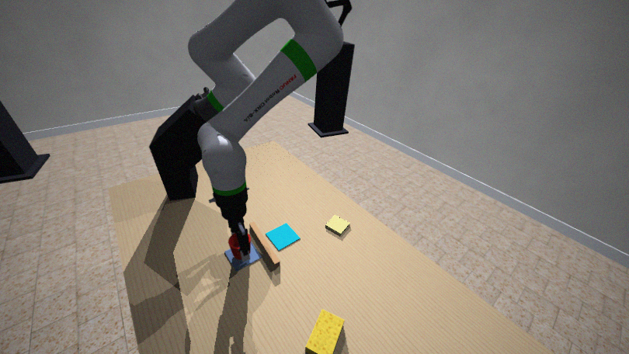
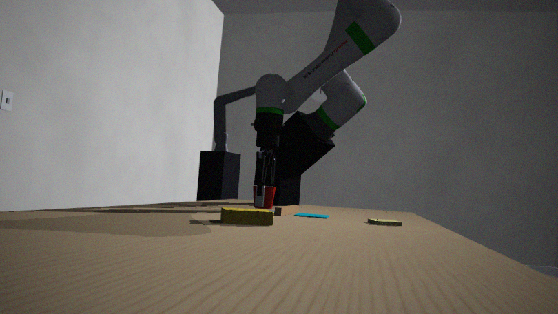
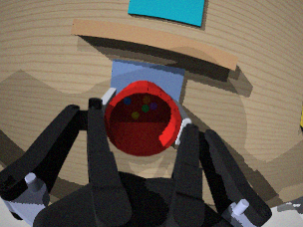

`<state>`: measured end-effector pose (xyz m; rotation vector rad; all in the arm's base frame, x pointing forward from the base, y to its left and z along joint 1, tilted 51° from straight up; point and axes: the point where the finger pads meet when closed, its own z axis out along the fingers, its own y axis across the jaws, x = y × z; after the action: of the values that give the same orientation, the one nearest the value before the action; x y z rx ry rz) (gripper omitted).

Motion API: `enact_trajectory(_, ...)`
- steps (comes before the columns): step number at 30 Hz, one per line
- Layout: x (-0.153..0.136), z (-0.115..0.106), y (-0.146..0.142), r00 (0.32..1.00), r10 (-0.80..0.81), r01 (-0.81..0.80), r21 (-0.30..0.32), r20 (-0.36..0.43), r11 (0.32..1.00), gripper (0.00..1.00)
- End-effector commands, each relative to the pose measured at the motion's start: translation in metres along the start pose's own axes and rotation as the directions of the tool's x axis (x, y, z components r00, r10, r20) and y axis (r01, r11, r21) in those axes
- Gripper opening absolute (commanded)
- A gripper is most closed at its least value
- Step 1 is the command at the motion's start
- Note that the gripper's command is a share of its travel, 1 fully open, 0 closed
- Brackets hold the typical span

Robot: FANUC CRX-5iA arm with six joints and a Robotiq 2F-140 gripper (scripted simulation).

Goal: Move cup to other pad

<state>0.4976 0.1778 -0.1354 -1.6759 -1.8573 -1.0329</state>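
Gripper (image 3: 142,123) about half open, fingertips pressed on either side of the red cup (image 3: 140,120), so closed on the cup and holding it upright. Inside the cup, a few small dark marbles (image 3: 142,106), none seen outside it. Directly beneath, the grey-blue pad (image 1: 244,259); cup base at or just above that pad, contact not clear from any view. Just beyond the pad on the far side from the wrist, the wooden rail (image 1: 264,242), lying crosswise to the path. Just past the rail, the cyan pad (image 1: 283,236), flat on the table (image 1: 396,286) and judged to be the target. Further out past the cyan pad, a small yellow pad (image 1: 337,224); well apart toward the near table end, a yellow sponge (image 1: 324,332).

Step in hand, as judged: lift and carry over the rail. To do well: straight up first, keeping grip unchanged and wrist vertical so no marble spills. Enough height for the base to pass over the rail without a brush. Slow, level travel across, no jerks. Centred over the cyan pad before descending, so the whole base lands inside its edges. Release only once the base rests flat.
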Motion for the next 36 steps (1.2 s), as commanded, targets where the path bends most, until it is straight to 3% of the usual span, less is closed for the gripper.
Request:
enact_trajectory(1,0.000,-0.009,0.000,1.000,0.000,0.000,0.000,0.000,1.000,0.49)
enact_trajectory(15,0.000,-0.038,0.000,1.000,0.000,0.000,0.000,0.000,1.000,0.49)
enact_trajectory(36,0.004,-0.039,0.000,1.000,0.000,0.000,0.000,0.000,1.000,0.49)
